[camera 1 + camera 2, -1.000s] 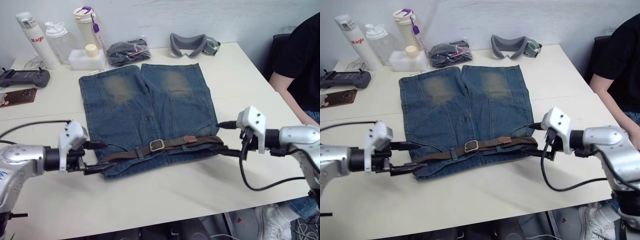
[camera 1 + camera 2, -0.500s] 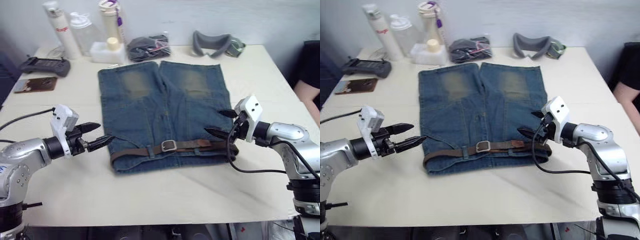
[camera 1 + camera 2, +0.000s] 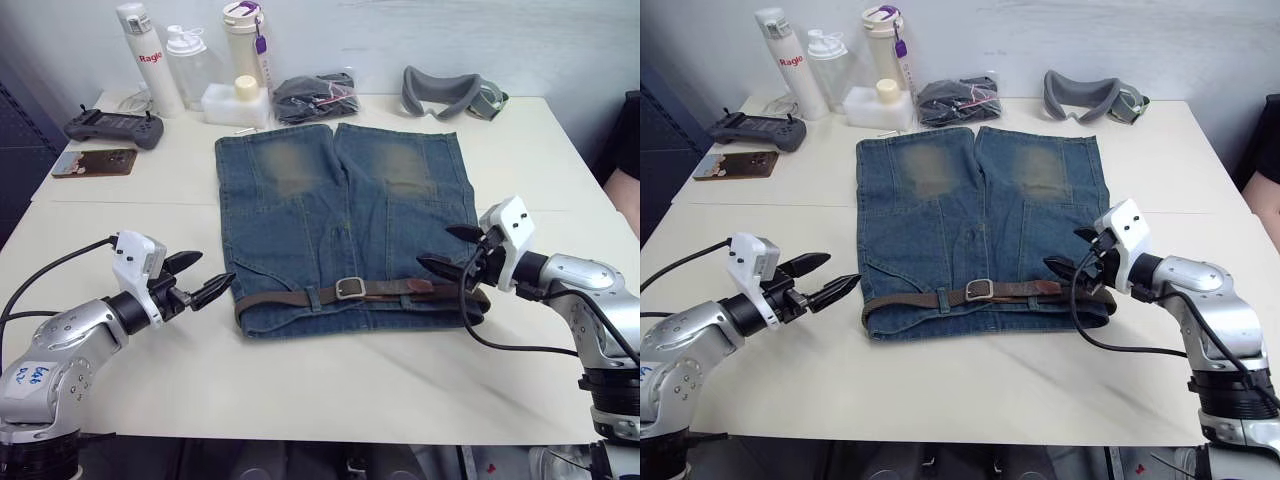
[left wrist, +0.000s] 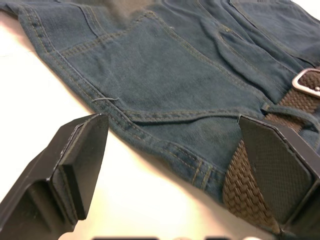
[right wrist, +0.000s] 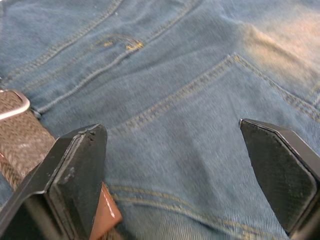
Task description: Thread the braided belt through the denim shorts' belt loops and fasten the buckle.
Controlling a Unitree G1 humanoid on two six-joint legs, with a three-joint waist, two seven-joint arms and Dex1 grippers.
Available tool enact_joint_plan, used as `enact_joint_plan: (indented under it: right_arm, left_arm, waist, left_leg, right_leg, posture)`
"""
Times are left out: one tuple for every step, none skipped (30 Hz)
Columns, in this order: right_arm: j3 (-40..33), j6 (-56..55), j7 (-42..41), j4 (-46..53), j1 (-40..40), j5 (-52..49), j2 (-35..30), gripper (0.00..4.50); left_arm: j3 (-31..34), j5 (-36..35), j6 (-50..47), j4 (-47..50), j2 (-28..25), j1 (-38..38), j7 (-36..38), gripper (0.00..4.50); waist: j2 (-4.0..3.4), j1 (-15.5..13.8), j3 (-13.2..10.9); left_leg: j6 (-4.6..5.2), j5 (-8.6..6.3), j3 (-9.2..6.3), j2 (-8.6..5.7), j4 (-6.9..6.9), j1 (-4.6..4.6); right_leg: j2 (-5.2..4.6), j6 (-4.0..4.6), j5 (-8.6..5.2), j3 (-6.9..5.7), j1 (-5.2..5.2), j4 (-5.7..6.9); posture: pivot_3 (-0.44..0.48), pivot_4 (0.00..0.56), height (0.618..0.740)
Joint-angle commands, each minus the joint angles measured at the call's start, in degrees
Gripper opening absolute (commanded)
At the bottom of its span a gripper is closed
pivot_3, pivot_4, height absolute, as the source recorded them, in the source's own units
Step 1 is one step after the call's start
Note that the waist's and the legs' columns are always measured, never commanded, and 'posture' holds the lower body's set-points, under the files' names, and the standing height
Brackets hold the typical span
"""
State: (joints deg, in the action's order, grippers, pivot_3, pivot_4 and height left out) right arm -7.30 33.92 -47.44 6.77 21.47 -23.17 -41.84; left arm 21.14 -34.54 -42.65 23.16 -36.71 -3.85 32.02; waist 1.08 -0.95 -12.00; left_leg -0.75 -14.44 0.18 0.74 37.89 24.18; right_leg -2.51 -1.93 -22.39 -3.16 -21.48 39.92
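Observation:
The denim shorts (image 3: 340,215) lie flat on the table, waistband toward me. The braided belt (image 3: 300,298) runs along the waistband under the belt loops (image 3: 316,297), and the buckle (image 3: 349,288) sits near the middle. A tan belt tip (image 3: 420,286) lies to the buckle's right. My left gripper (image 3: 214,271) is open, just off the waist's left corner and apart from the cloth. My right gripper (image 3: 435,248) is open over the waistband's right end, holding nothing. In the left wrist view the belt's end (image 4: 245,185) lies beside one finger (image 4: 275,175).
Three bottles (image 3: 150,60) and a white box (image 3: 235,100) stand at the back left. A black bundle in a bag (image 3: 315,98) and a grey padded band (image 3: 450,92) lie behind the shorts. A controller (image 3: 112,125) and a brown flat item (image 3: 92,162) lie at the left.
The camera view has shifted. My left gripper has drawn back to the left, off the shorts' waist corner. My right gripper has shifted but stays over the belt's right end. The belt lies as before.

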Motion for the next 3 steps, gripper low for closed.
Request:
enact_joint_plan:
  right_arm:
    - [-2.4,-0.6,0.5,0.5,0.0,-0.5,-0.9,4.48]
    - [-2.6,-0.7,0.6,0.1,0.1,-0.4,-1.0,4.48]
    - [-2.8,-0.8,0.6,-0.4,0.2,-0.3,-1.1,4.48]
  left_arm:
    - [0.4,-0.5,0.8,1.0,0.3,-0.5,-0.7,4.5]
    - [0.4,-1.4,-0.2,0.7,0.5,-0.7,-0.5,4.5]
    - [0.6,-2.6,-1.1,0.4,0.7,-1.0,-0.2,4.5]
  waist:
    - [0.0,0.1,0.0]
    - [0.0,0.1,0.0]
    - [0.0,0.1,0.0]
  left_leg:
    - [0.0,0.0,0.01,0.0,0.0,-0.01]
    - [0.0,0.0,0.01,0.0,0.0,-0.01]
    - [0.0,0.0,0.02,0.0,0.0,-0.03]
  right_leg:
    - [0.0,0.0,0.0,0.0,0.0,0.0]
    - [0.0,0.0,0.0,0.01,0.0,0.01]
    - [0.0,0.0,0.0,0.02,0.0,0.02]
  posture:
    - [0.0,0.15,0.684]
    - [0.0,0.15,0.684]
    - [0.0,0.15,0.684]
